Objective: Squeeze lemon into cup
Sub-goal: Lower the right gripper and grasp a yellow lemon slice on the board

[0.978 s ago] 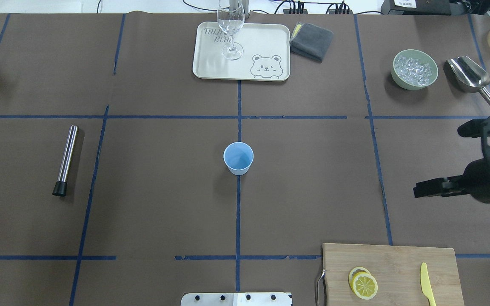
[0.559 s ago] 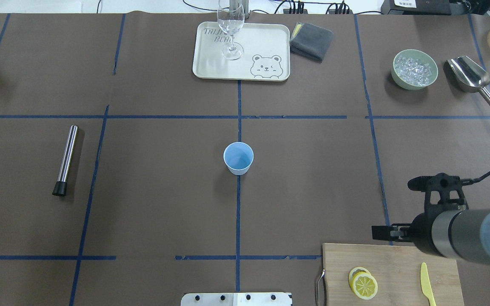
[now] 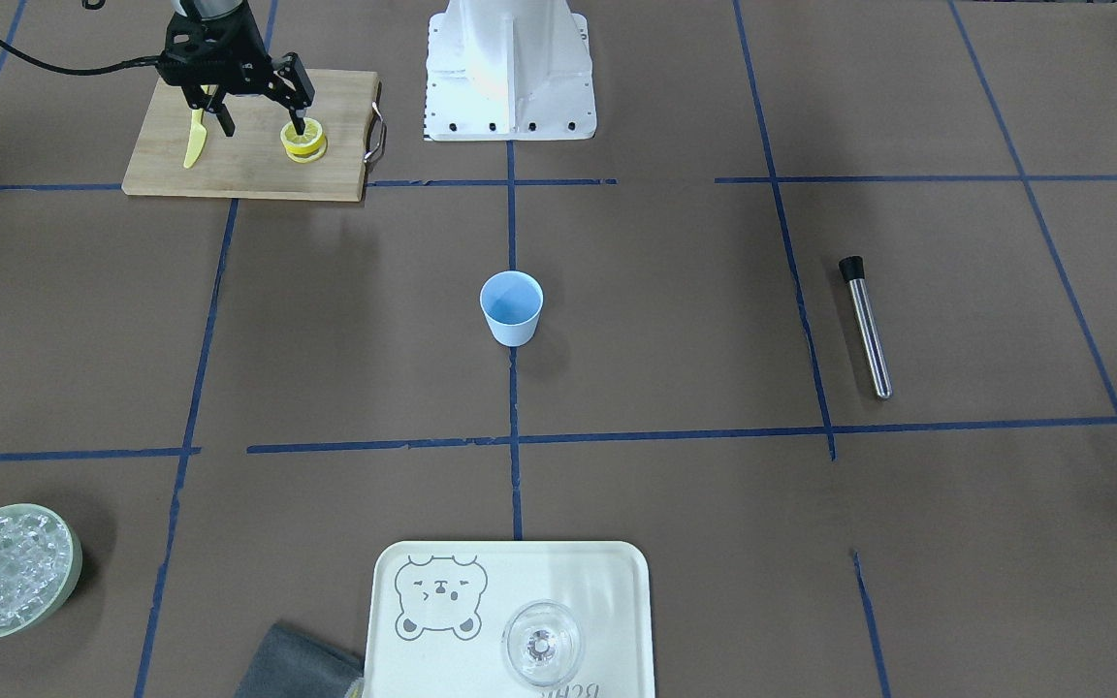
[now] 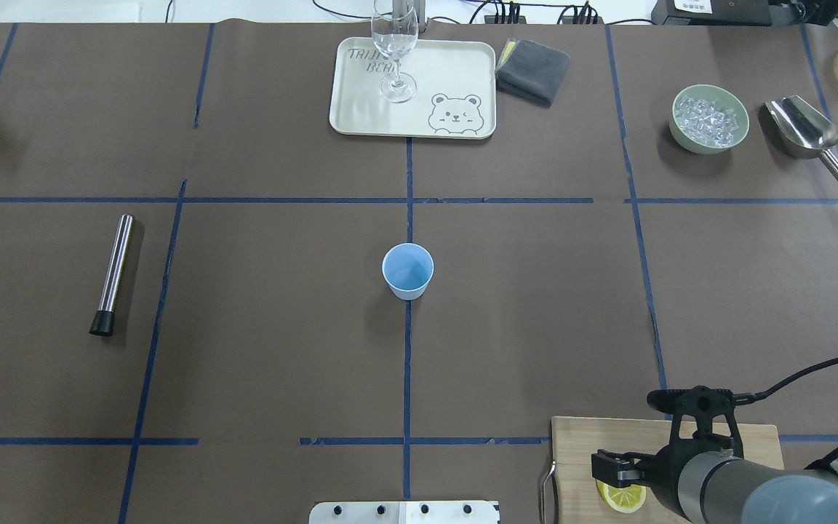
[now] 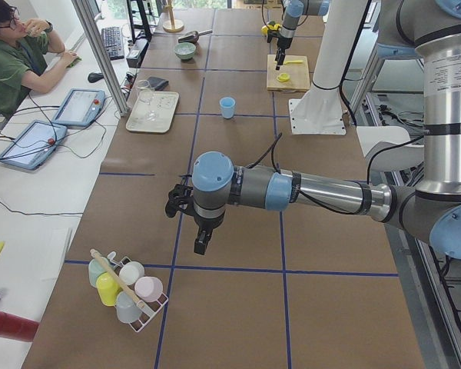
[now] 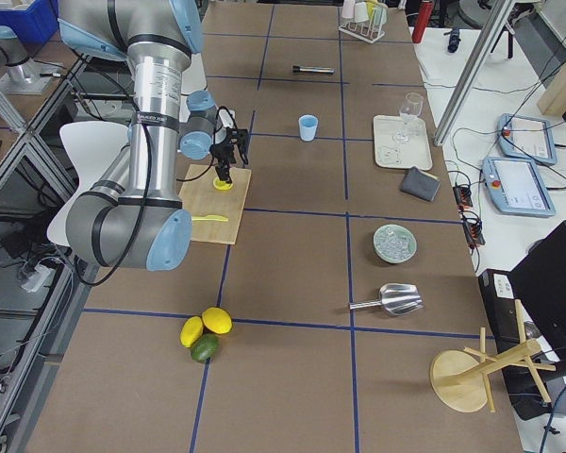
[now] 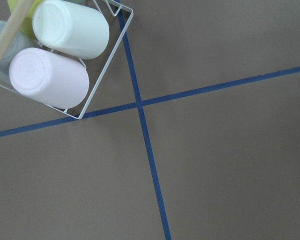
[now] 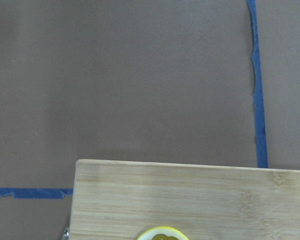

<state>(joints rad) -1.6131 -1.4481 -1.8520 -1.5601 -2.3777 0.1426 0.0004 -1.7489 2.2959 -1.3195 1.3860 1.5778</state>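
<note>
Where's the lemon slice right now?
In the front-facing view the lemon slice sits on the cutting board at upper left, on the robot's right side, near the yellow knife; the open right hand hangs over that board.

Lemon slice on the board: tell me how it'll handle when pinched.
The lemon slice looks thick, so probably fairly firm. It lies stacked on another slice, so a push may slide it off. Lying flat, it shouldn't roll.
</note>
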